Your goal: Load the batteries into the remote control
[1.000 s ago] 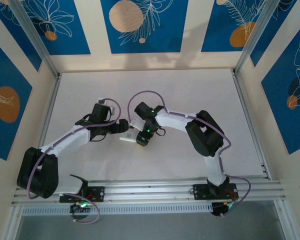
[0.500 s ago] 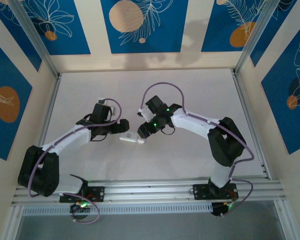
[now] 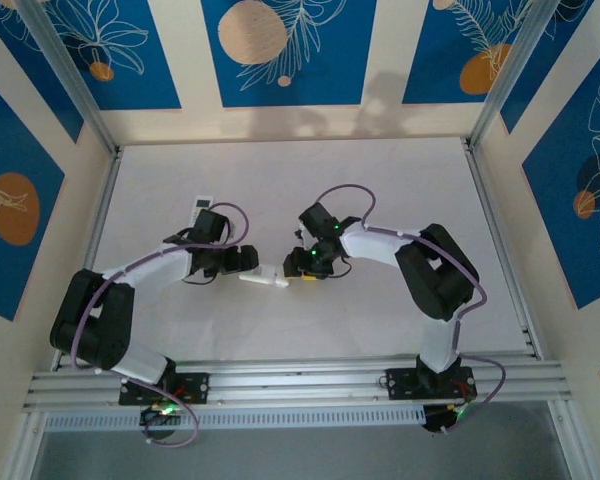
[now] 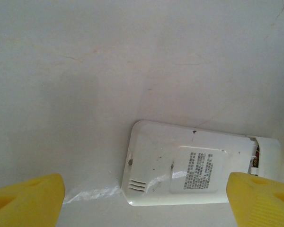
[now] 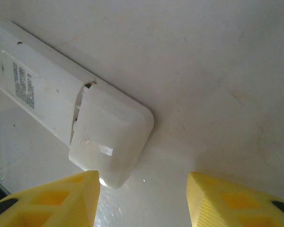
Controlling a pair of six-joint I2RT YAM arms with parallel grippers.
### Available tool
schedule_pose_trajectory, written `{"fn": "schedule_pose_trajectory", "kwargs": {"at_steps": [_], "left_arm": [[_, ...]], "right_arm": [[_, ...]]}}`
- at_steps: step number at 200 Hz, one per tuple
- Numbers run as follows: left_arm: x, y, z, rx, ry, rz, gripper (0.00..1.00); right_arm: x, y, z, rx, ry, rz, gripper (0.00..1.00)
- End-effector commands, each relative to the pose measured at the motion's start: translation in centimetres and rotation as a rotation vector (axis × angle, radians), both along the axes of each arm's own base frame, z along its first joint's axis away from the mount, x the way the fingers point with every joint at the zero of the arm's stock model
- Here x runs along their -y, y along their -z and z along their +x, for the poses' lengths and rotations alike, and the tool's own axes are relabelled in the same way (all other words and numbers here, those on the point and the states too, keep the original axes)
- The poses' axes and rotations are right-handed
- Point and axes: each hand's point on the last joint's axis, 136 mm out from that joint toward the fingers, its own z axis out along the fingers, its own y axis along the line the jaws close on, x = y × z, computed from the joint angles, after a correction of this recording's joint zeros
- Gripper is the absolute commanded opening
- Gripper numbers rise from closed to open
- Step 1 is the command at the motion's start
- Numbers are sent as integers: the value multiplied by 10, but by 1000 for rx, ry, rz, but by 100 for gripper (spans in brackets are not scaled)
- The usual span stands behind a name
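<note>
While the left gripper [image 4: 144, 201] and right gripper [image 5: 142, 198] gape empty, we find the remote control [image 4: 194, 170] lying between them.
Its battery cover [image 5: 111, 137] sits ajar; batteries [image 4: 257, 155] inside show as one blurred coppery sliver.

**What I can't make out**

Beyond my left fingers [image 4: 26, 201], the remote control [image 4: 194, 165] runs behind the right-hand pad, so its far end is hidden. A dark sliver [image 4: 257, 156] just beside that pad is too small to name. Ahead of my right fingers [image 5: 52, 198], the frame edge cuts the remote off, and its label print [image 5: 22, 85] is unreadable.
</note>
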Motion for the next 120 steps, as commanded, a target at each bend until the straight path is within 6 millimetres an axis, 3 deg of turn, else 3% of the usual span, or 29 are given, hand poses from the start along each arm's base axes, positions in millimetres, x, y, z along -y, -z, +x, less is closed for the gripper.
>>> {"fn": "schedule_pose_trajectory", "kwargs": {"at_steps": [1,76,120], "left_arm": [[4,-1,2,1,17,1,88],[6,2,3,-3,29,-5,88],[12,18,-3,-64,41,-29,78]], "right_arm": [[-10,2,0,-33,0,18,52],[-1,27,-11,-78,-21,-91,48],[-13,6,-7,-64,-18,-26,52]]}}
